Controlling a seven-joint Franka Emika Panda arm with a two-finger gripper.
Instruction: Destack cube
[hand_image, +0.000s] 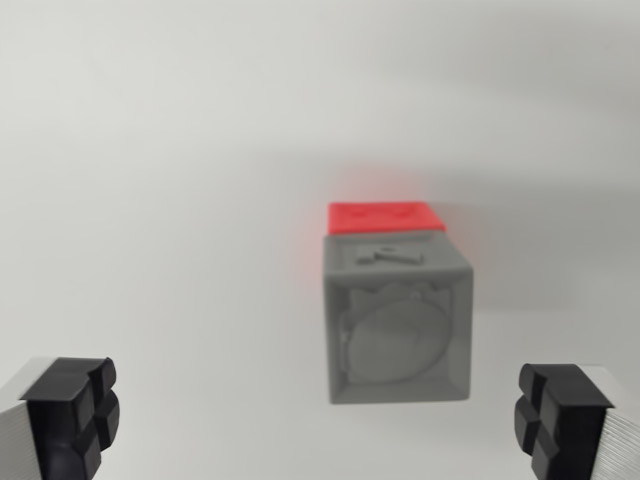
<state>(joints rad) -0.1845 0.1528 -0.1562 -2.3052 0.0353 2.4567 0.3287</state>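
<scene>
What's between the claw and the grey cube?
Nothing: in the wrist view only bare white surface lies between the open claw and the grey cube. The red cube shows beyond the grey one.

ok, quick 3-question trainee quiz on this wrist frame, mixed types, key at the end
1. True or false: the hand is shut on the grey cube.
2. Which colour is the cube partly hidden behind the grey one? A) blue B) red C) green
3. Fill in: in the wrist view, the grey cube sits nearer the finger on the wrist view's ____.

Key
1. False: both fingers stand wide apart, touching nothing.
2. B: the red cube shows along the grey cube's upper edge.
3. right.
</scene>
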